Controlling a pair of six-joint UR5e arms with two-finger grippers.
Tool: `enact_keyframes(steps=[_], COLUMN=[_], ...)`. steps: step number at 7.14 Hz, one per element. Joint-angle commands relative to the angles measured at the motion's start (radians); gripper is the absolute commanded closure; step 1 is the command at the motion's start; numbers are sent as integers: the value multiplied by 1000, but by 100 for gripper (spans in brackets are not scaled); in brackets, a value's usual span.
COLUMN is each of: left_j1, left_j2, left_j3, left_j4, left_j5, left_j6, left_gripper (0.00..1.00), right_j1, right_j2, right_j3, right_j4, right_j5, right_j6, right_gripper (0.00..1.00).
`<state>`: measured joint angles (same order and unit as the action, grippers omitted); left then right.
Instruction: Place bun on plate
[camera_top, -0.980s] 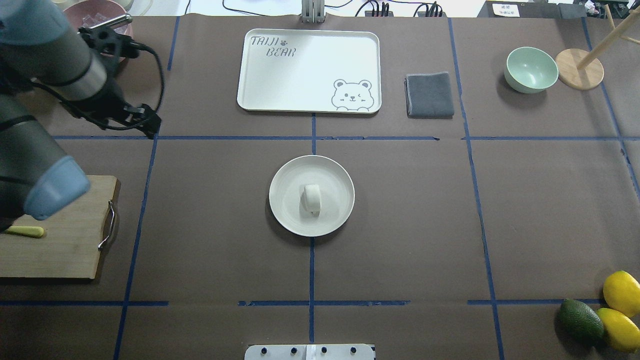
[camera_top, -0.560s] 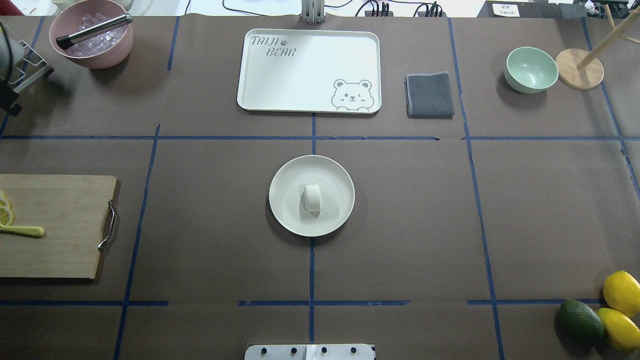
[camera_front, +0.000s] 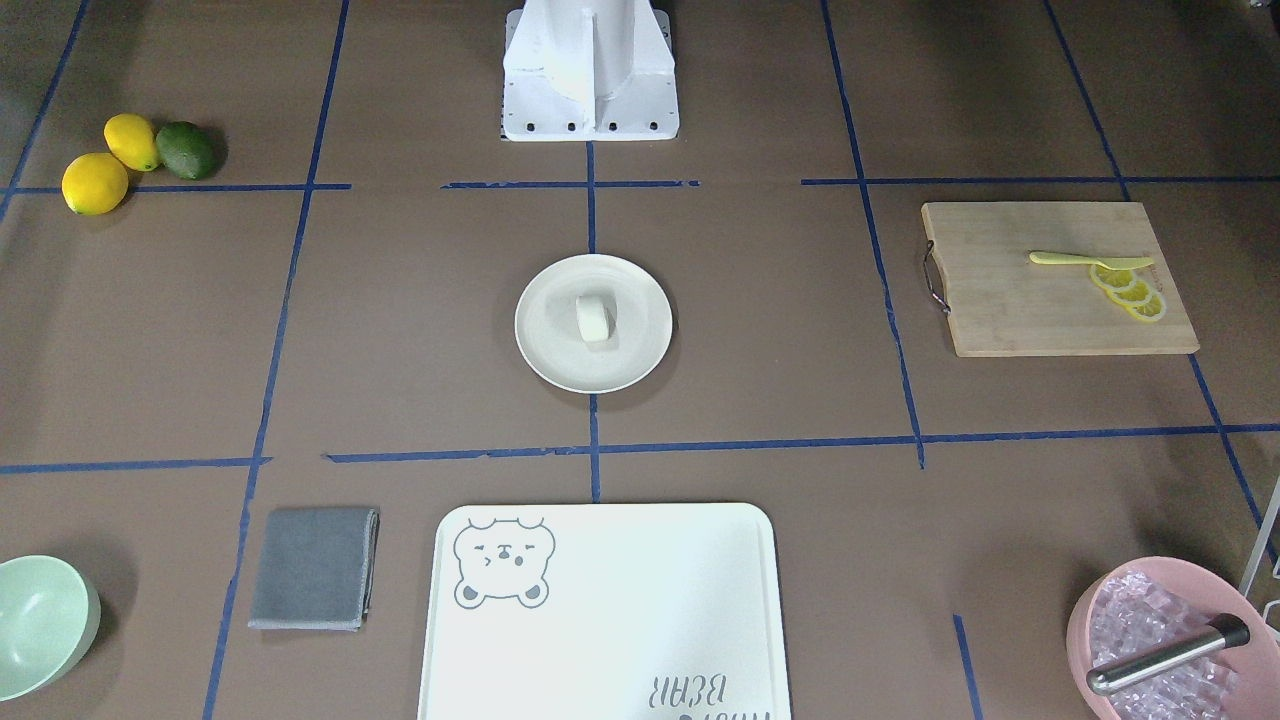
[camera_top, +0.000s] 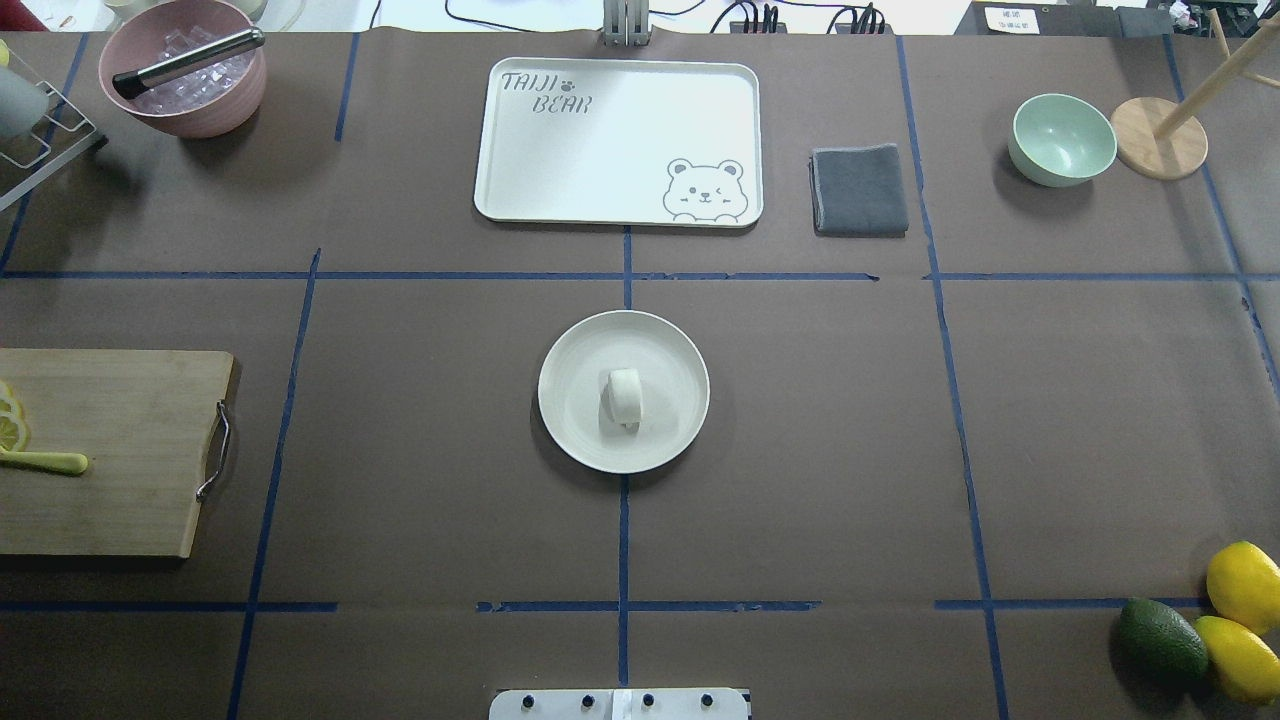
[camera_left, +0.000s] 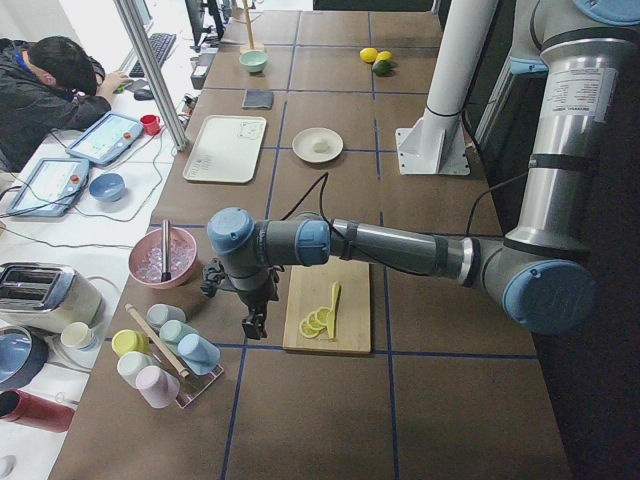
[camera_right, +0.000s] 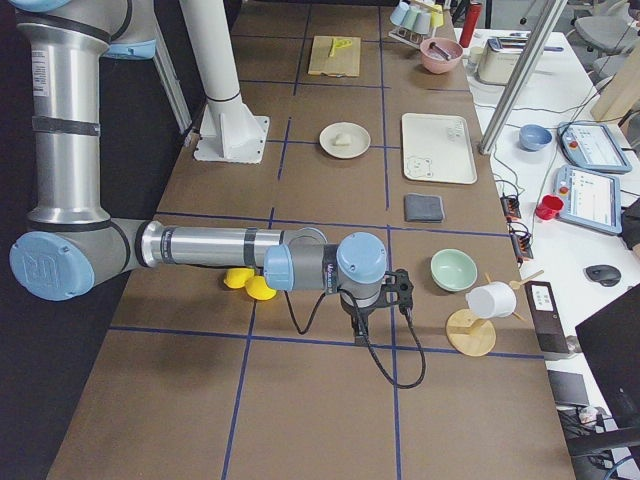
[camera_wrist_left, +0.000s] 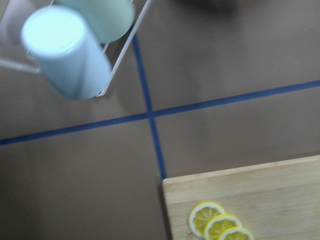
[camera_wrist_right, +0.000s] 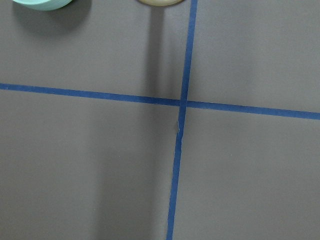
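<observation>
Judging by how things lie, the placing looks finished, and the step in hand is only to keep clear. Nearest the robot base (camera_top: 620, 703), the bun (camera_top: 623, 397) sits at the middle of the plate (camera_top: 570, 345), free of any gripper. Out at the counter's ends, the left gripper (camera_left: 252, 328) hangs just beside the cutting board (camera_left: 355, 320), and the right gripper (camera_right: 360, 328) hangs between the lemons (camera_right: 236, 278) and the mint-green bowl (camera_right: 453, 270). Whether either is apart or closed cannot be told. Any further move should run wide of the plate, since the bun might roll if jarred. Farthest off, the bear-print tray (camera_top: 600, 140) needs nothing.
</observation>
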<state>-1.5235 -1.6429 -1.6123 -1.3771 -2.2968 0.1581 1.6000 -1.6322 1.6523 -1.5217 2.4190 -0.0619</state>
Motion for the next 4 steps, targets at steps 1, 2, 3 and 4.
enact_keyframes(steps=[1,2,3,4], left_j1=[-10,-23,-38,-53], left_j2=[41,41,44,63], left_j3=[8,9,14,15], left_j4=[-2,0,0,-2], left_j5=[-1,-1,-7,-51], left_j6=[3,1,1,4], left_gripper=[0,0,0,0], right_j1=[0,0,0,0], right_j2=[0,0,0,0], right_j3=[0,0,0,0], right_j4=[0,0,-2,-2], right_j5=[0,0,0,-1], right_j6=[2,4,5,7], right_gripper=[0,0,0,0])
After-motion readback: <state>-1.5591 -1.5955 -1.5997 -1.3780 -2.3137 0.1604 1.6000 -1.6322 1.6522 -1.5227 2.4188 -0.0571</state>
